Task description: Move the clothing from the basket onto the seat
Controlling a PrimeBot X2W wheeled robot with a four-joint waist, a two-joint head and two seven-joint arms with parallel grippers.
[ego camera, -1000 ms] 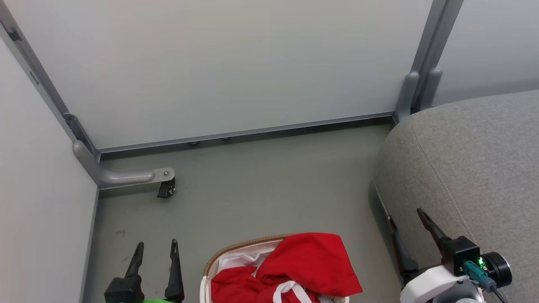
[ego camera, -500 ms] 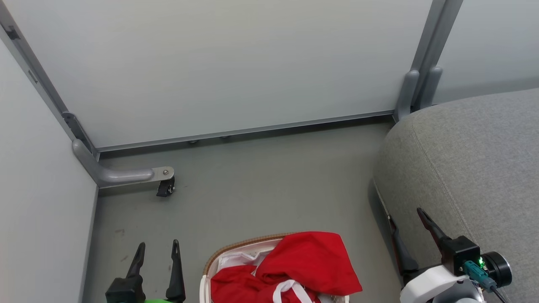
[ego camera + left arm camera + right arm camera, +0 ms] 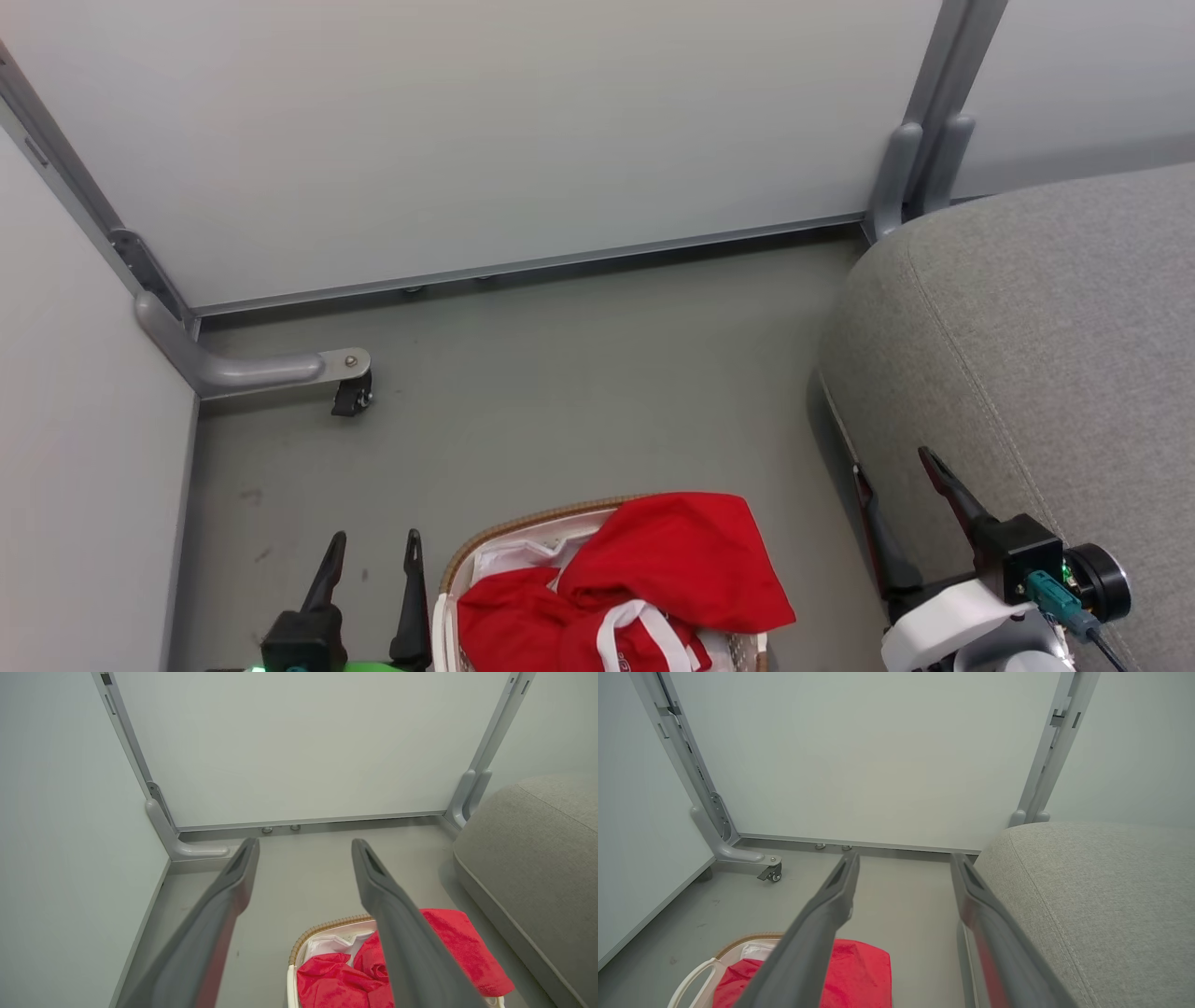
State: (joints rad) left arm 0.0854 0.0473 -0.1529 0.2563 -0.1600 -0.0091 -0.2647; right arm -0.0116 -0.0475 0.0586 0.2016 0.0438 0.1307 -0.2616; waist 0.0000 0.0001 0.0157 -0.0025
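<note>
Head view: you have the basket point(image 3: 523, 525) at the bottom edge, standing on the floor point(image 3: 560, 392); use it as your landmark.
Clothing: the clothing point(image 3: 672, 569) lies heaped inside the basket, and its top fold spills over the rim on the seat side. None of it is on the seat yet.
Seat: the seat point(image 3: 1027, 327) stands to the right of the basket, near it, with a strip of floor between.
Left gripper: your left gripper point(image 3: 373, 537) hangs just left of the basket, its fingers spread wide with nothing between them.
Right gripper: your right gripper point(image 3: 890, 462) is right of the basket, close by the seat's rounded edge, also spread wide and empty. Whether it touches the fabric is unclear.
Handling: expect the cloth to be soft, light and limp. It will likely sag, trail, and may drag a second garment along.
Where to grip: go for the bunched ridge on top of the heap, above the basket's middle, where the cloth is doubled.
Avoid: the white trim band point(image 3: 644, 611) could snag, and the liner point(image 3: 509, 558) should stay in the basket.
</note>
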